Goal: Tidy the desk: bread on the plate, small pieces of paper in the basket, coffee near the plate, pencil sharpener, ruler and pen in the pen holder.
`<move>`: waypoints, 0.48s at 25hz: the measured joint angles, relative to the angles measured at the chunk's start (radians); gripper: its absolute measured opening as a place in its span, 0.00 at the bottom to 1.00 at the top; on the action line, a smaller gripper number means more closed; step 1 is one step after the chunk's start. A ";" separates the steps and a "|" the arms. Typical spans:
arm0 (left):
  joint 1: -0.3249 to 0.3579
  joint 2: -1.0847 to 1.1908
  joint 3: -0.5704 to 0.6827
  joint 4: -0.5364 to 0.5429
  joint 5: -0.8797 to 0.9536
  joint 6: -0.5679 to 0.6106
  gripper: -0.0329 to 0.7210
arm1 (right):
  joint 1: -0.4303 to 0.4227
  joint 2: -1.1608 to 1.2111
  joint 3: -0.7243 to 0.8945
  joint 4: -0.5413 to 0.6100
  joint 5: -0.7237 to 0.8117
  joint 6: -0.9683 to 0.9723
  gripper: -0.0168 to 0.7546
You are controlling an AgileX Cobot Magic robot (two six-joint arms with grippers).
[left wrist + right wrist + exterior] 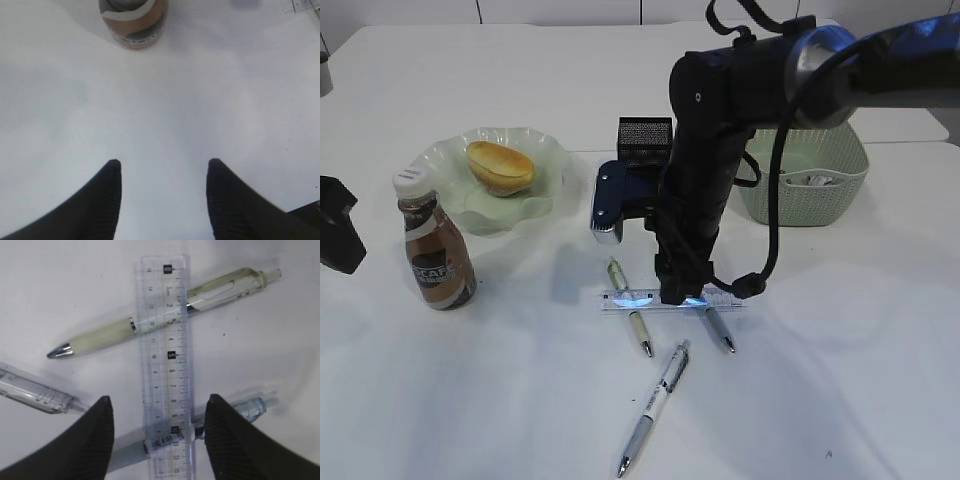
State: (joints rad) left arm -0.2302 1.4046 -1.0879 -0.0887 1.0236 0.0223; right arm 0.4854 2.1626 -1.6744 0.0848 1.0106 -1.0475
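- Black ribbed fingers (pixel 227 440) of the right gripper (pixel 157 435) stand apart, holding nothing, straddling the ruler (pixel 166 365).
- Flat clear ruler lies across two pens, mid-desk, near the pen holder (pixel 644 140); I judge closing squarely on its thin edges suits best.
- Left gripper (pixel 162 195) hangs open and empty, left, beside the coffee (pixel 433 250).
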 joint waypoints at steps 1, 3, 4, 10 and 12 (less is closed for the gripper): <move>0.000 0.000 0.000 0.000 0.000 0.000 0.55 | 0.000 0.000 0.000 0.000 0.000 0.000 0.61; 0.000 0.000 0.000 0.000 0.000 0.000 0.55 | 0.000 0.023 -0.001 0.000 -0.011 -0.004 0.61; 0.000 0.000 0.000 0.000 -0.001 0.000 0.55 | 0.000 0.028 -0.001 0.000 -0.016 -0.006 0.61; 0.000 0.000 0.002 0.000 -0.002 0.000 0.55 | 0.000 0.050 -0.004 0.000 -0.058 -0.014 0.61; 0.000 0.000 0.011 0.000 -0.005 0.000 0.55 | 0.000 0.054 -0.004 0.000 -0.071 -0.016 0.61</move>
State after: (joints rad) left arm -0.2302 1.4046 -1.0773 -0.0887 1.0190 0.0223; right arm 0.4854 2.2168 -1.6781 0.0848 0.9400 -1.0634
